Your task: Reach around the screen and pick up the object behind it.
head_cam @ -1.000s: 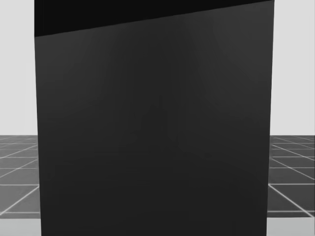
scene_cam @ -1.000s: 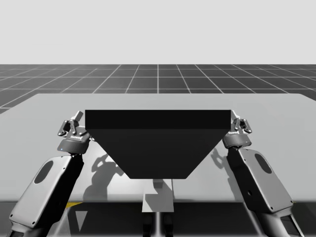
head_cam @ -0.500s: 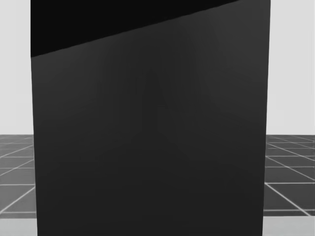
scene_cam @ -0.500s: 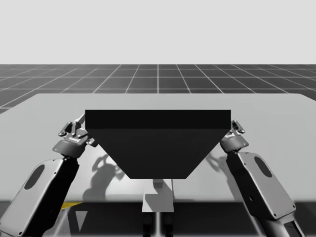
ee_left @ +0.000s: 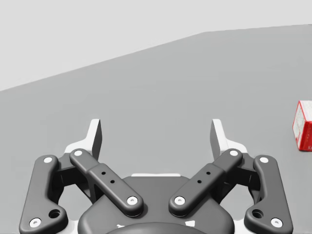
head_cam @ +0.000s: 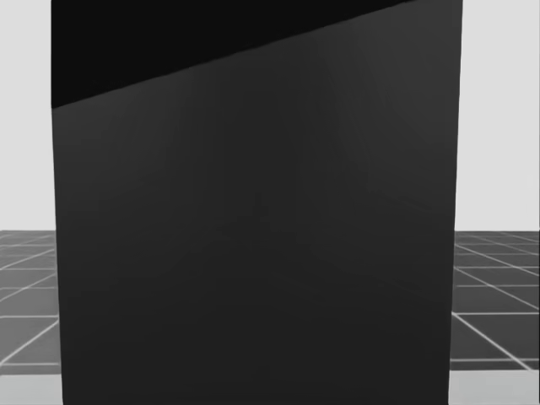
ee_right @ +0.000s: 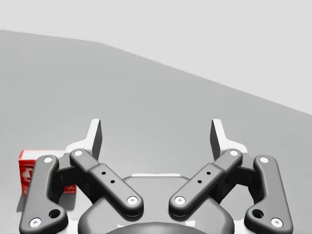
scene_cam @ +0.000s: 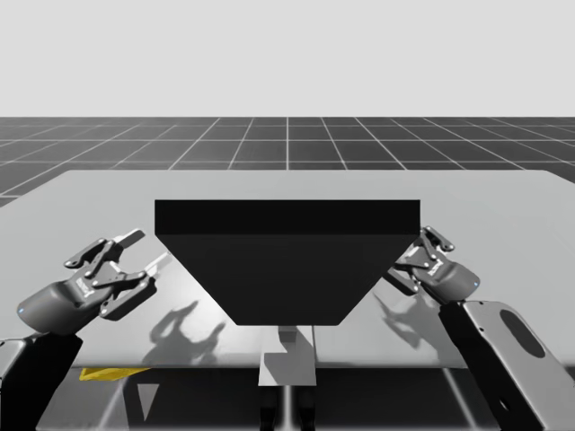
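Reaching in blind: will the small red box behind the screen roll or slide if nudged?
Flat faces on the small red box suggest it won't roll. It sits on the smooth grey table, so a nudge would probably slide it.

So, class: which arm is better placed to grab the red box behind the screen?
Probably right: the red box lies close beside my open right gripper; it lies farther off from my left gripper.
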`<state>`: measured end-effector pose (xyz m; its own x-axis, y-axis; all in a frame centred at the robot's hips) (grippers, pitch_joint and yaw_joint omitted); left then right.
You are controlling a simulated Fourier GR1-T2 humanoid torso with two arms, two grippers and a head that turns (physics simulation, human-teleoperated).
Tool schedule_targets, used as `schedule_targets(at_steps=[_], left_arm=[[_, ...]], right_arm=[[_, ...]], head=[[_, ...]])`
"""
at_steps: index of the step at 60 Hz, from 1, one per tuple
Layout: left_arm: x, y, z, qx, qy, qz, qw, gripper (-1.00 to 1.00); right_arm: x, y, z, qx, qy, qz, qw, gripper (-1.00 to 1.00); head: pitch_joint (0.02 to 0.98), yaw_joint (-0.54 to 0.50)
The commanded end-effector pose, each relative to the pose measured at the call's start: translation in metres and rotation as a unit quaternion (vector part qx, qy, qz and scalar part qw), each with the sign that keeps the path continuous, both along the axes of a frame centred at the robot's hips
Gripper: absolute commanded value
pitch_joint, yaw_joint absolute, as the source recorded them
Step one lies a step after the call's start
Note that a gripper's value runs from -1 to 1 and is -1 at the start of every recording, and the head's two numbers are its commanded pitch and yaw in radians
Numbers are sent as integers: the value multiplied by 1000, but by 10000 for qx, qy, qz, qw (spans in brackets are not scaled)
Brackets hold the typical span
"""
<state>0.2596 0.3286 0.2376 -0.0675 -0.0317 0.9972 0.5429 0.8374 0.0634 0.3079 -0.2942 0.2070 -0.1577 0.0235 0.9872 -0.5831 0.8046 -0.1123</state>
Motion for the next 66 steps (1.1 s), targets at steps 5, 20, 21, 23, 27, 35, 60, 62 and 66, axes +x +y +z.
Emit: schedule_targets(at_steps=[5,20,21,23,27,35,60,62,66], left_arm=[[-24,15,-8,350,288,-603,9971,-1000],[-25,10,-25,587,403,-717,9949,-1000],[-25,10,-25,595,397,-722,9948,-1000],[-25,8,-26,594,399,-754,9946,-1000],[-24,3,-28,651,394,-801,9939,-1000],[-25,-2,-30,708,374,-856,9931,-1000],[-25,-13,-36,810,309,-989,9913,-1000],[-25,-13,-36,821,298,-989,9913,-1000],[-25,-14,-37,832,291,-1011,9910,-1000]], right_arm=[[-21,-20,-2,-144,33,592,9981,-1000],[-25,6,-27,-117,385,1225,9917,-1000],[-24,8,-28,-118,389,1230,9916,-1000],[-23,12,-30,-140,390,1241,9914,-1000],[-17,22,-34,-96,467,1330,9900,-1000],[-8,38,-43,-185,557,1398,9884,-1000],[29,71,-62,-43,907,1557,9836,-1000],[31,73,-63,-52,924,1559,9834,-1000],[36,78,-69,-119,970,1609,9821,-1000]], head=[[78,-25],[82,-25],[82,-25],[84,-26],[89,-28],[94,-32],[119,-35],[120,-34],[123,-34]])
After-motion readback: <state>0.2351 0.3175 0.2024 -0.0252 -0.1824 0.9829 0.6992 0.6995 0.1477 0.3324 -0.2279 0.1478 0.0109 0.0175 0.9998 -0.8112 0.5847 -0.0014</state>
